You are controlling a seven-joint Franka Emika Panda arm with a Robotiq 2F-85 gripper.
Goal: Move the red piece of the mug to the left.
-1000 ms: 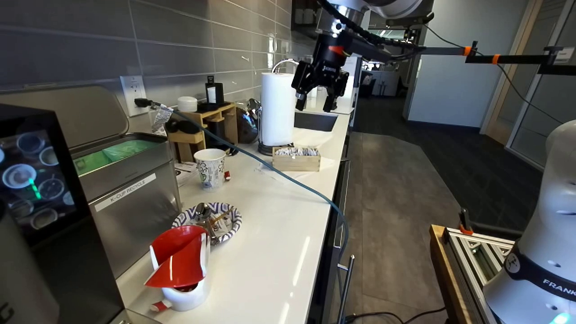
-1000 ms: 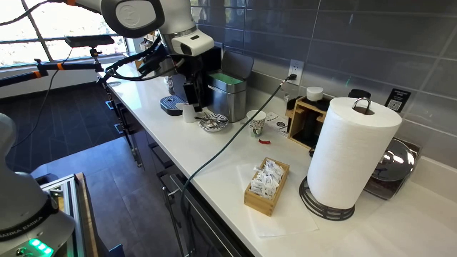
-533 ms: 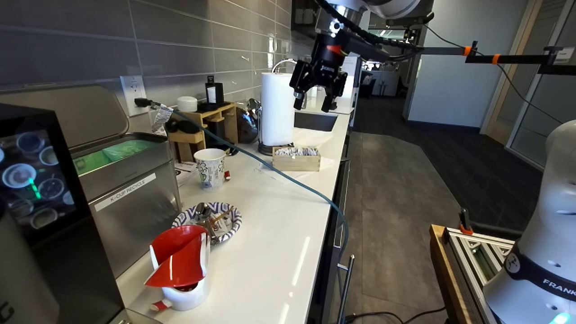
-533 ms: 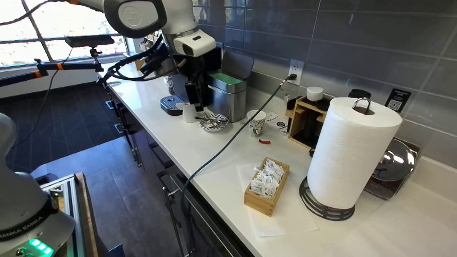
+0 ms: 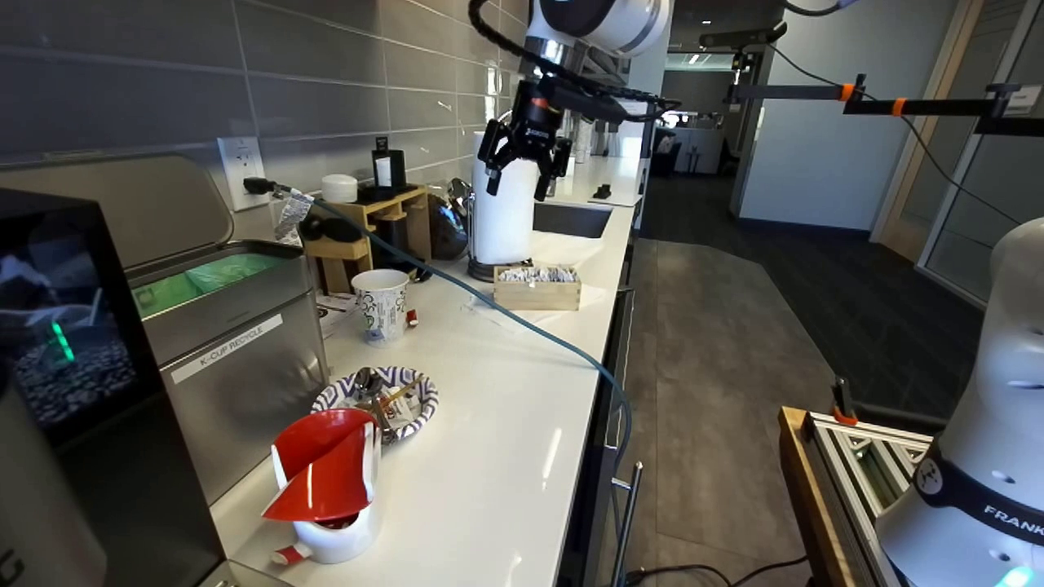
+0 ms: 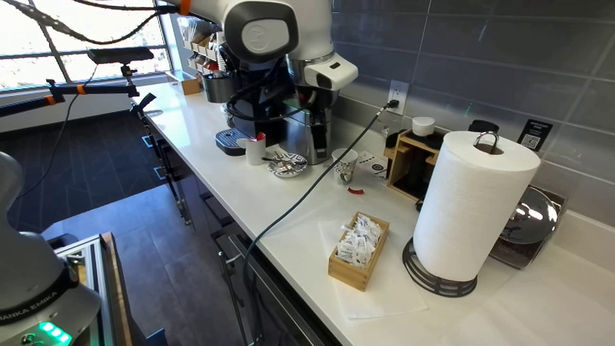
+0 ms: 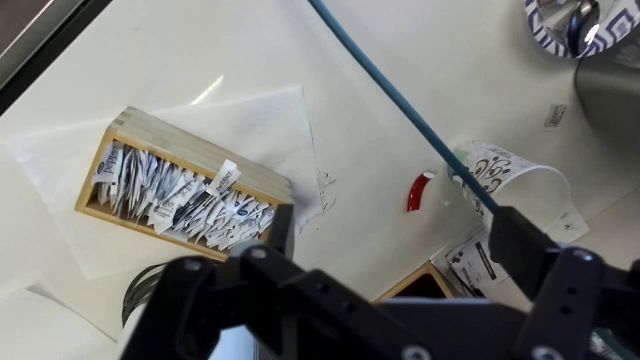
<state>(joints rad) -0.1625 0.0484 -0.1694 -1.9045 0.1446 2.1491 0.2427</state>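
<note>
The red piece of the mug (image 7: 418, 192) is small, curved and glossy, with a white broken end. It lies on the counter beside the paper cup and also shows in both exterior views (image 5: 412, 318) (image 6: 355, 191). The broken mug (image 5: 326, 489), white outside and bright red inside with an angular rim and a red-tipped stub, stands farther along the counter; its white side also shows in an exterior view (image 6: 254, 153). My gripper (image 5: 518, 189) is open and empty, high above the counter. In the wrist view, the red piece shows between the open fingertips (image 7: 397, 220).
The patterned paper cup (image 7: 492, 170) stands close to the red piece. A blue cable (image 7: 387, 89) crosses over the counter past the cup. A wooden packet box (image 6: 348, 275), a paper towel roll (image 6: 475, 206), a patterned plate (image 5: 426, 414) and a metal bin (image 5: 253, 408) stand around.
In the last half second the arm and open gripper have moved across towards the tiled wall. The mug's red inside, hidden before in an exterior view, now shows there. The objects have not moved.
</note>
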